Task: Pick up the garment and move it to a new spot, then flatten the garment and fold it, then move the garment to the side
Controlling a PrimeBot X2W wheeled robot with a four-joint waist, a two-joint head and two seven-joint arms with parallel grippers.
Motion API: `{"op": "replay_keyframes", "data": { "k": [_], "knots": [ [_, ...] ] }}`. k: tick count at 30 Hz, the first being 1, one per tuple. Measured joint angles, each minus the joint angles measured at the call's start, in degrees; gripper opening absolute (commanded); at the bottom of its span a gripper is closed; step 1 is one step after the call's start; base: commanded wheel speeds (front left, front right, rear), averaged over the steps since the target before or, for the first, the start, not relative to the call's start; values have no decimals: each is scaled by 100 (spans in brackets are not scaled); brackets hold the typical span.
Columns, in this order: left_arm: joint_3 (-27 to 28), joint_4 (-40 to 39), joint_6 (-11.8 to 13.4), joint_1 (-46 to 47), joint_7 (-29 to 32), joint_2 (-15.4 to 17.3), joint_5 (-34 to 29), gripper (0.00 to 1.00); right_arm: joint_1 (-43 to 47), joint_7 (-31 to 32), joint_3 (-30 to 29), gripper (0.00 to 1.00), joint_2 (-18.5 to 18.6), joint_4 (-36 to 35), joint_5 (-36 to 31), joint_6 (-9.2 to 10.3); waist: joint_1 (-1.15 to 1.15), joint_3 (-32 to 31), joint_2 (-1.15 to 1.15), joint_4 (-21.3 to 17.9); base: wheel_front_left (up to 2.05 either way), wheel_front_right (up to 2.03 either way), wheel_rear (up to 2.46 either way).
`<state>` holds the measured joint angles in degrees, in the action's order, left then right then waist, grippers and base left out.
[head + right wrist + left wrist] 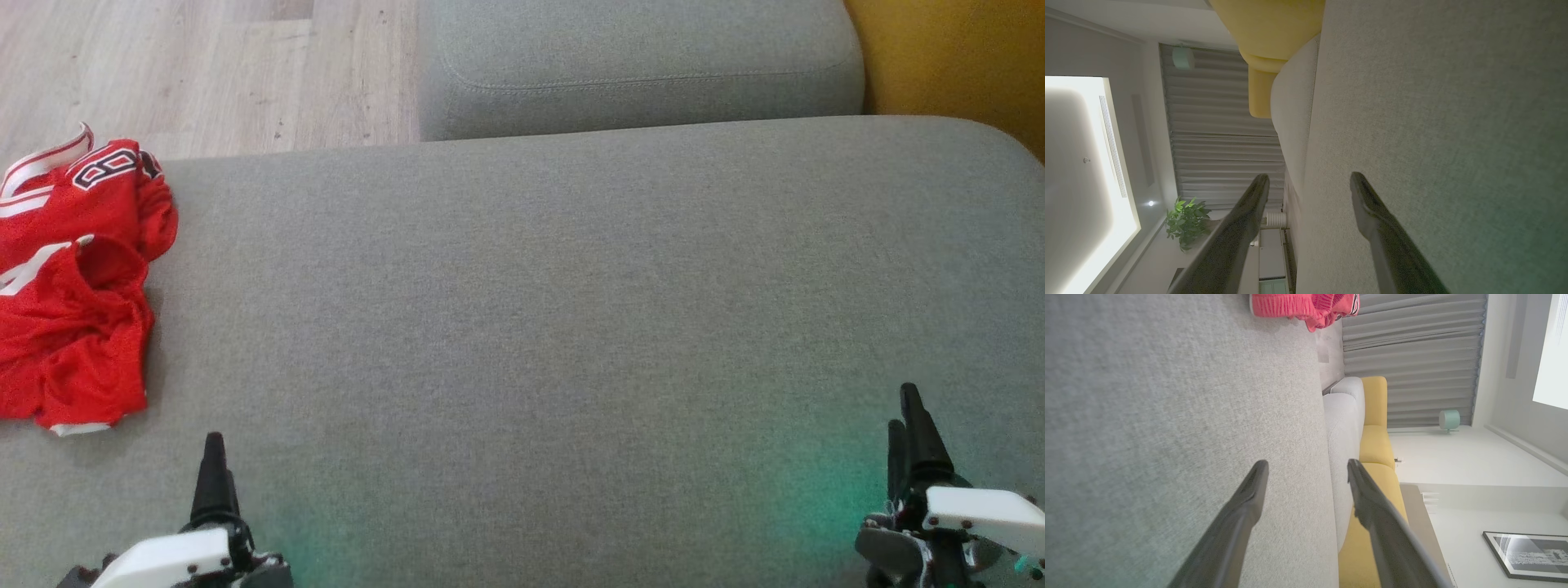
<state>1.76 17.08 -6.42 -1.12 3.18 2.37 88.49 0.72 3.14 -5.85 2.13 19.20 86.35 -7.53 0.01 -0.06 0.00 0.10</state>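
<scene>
I'm seeing the red garment [73, 286] lying crumpled at the far left edge of the grey cushion [571, 327] (white trim and a number showing). The left gripper [1306, 467] is hanging near it, not touching, jaws spread wide and empty. The right gripper [1310, 177] is sitting wide and empty too, well apart from it.

L gripper [215, 465] at lower left of head view, fingers pointing up frame, jaws spread wide. R gripper [913, 425] at lower right, same pose, jaws likewise wide apart. White wrist housings at bottom edge.
</scene>
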Motion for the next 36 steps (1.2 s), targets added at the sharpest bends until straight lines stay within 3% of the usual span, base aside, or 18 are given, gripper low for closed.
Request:
{"op": "replay_keyframes", "data": {
  "k": [12,22,36],
  "knots": [
    [-254,-372,186,-3,-183,0,-959,100,1,-179,20,100,0,-320,-1033,0,0,5,0,29,0,0,0],
    [-524,-438,263,-6,-355,4,-2237,100,5,-349,208,100,0,-564,-2060,0,0,9,0,63,0,0,0],
    [-717,-563,444,-64,-602,3,-3554,100,60,-612,568,100,2,-625,-3571,0,0,-13,0,113,0,0,0]
  ]
}}
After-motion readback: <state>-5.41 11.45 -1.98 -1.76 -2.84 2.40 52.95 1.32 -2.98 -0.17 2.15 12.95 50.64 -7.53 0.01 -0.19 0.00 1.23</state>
